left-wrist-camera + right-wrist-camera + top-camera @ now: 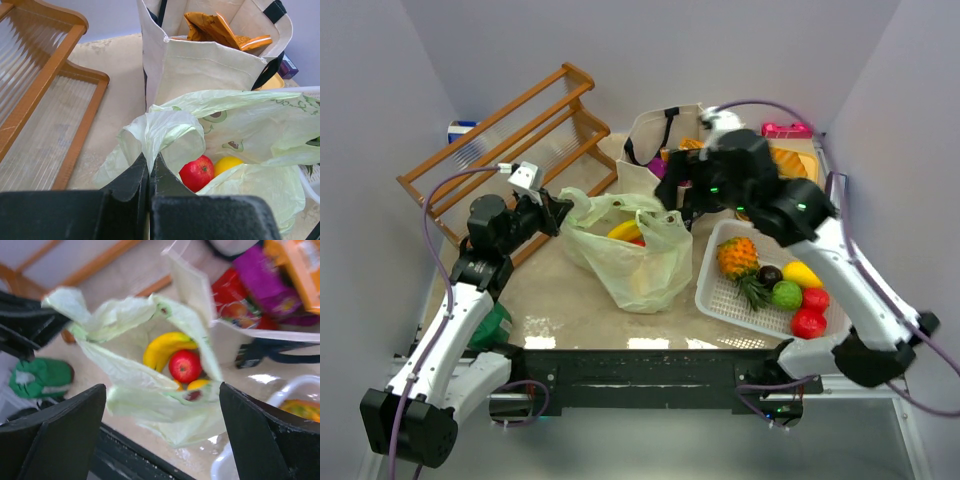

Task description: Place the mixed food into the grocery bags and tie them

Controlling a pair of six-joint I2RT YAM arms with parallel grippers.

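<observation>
left gripper point(149, 165) is clamped tight on a bunched bit of rim of the pale green plastic bag point(640, 265), on the side nearest the wooden rack point(510, 140). right gripper point(162, 390) hangs over the bag's mouth, jaws spread wide, nothing in them. bag sits mid table point(570, 300) with a banana point(162, 347), red apple point(185, 366) and a yellow fruit point(199, 384) inside. canvas tote point(210, 65) stands right behind it, orange packet point(220, 30) poking out.

The table point(565, 305) bears bag point(635, 265), tote point(662, 132), basket point(717, 272), rack point(510, 130).
</observation>
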